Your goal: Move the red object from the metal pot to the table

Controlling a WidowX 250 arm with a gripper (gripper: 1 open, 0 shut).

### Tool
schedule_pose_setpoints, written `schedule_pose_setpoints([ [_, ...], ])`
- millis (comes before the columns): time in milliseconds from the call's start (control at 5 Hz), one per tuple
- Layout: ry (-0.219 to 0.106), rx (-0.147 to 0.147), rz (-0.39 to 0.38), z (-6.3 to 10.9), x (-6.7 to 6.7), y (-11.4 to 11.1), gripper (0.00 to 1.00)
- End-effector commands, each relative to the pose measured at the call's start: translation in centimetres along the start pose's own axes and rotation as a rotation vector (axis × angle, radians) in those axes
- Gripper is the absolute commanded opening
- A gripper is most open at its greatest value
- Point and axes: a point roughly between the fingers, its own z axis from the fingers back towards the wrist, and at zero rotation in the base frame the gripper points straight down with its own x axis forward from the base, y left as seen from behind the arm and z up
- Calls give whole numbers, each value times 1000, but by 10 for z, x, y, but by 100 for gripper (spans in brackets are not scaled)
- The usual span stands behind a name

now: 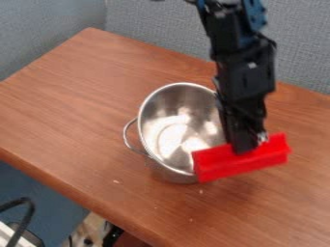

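One red object (pixel 242 158) hangs from my gripper (pixel 245 145), and I have the fingers pinched on it near the middle of its length. From my camera it looks like a bright, flat, elongated block, lying roughly crosswise in my view, with its right end higher than its left. The dark arm (pixel 241 60) reaches down from the top of my picture and covers part of the block's upper edge, so I can't make out exactly how the fingertips sit on it.

The metal pot (pixel 175 159) is tilted on the table (pixel 77 101), its shiny round mouth open to my camera. The block's left end overlaps the lower right of the pot in my view, while the rest extends to the right, in front of the wood-grain tabletop. I see the block outside the pot's opening, but I can't tell from this angle whether it touches the pot's wall or the tabletop. One loop handle (pixel 130 138) sticks out at the pot's left side; the arm and block hide much of the right side. Behind the table I have a grey textured panel (pixel 142 24), and a black cable (pixel 26 207) curves at the lower left.
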Motion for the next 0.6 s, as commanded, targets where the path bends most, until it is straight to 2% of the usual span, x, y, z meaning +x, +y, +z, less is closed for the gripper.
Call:
schedule_pose_setpoints([
  [0, -26, 10, -20, -4, 8, -11, 0],
  [200, -22, 18, -15, -16, 13, -14, 0],
  [400, -22, 4, -4, -31, 13, -21, 0],
])
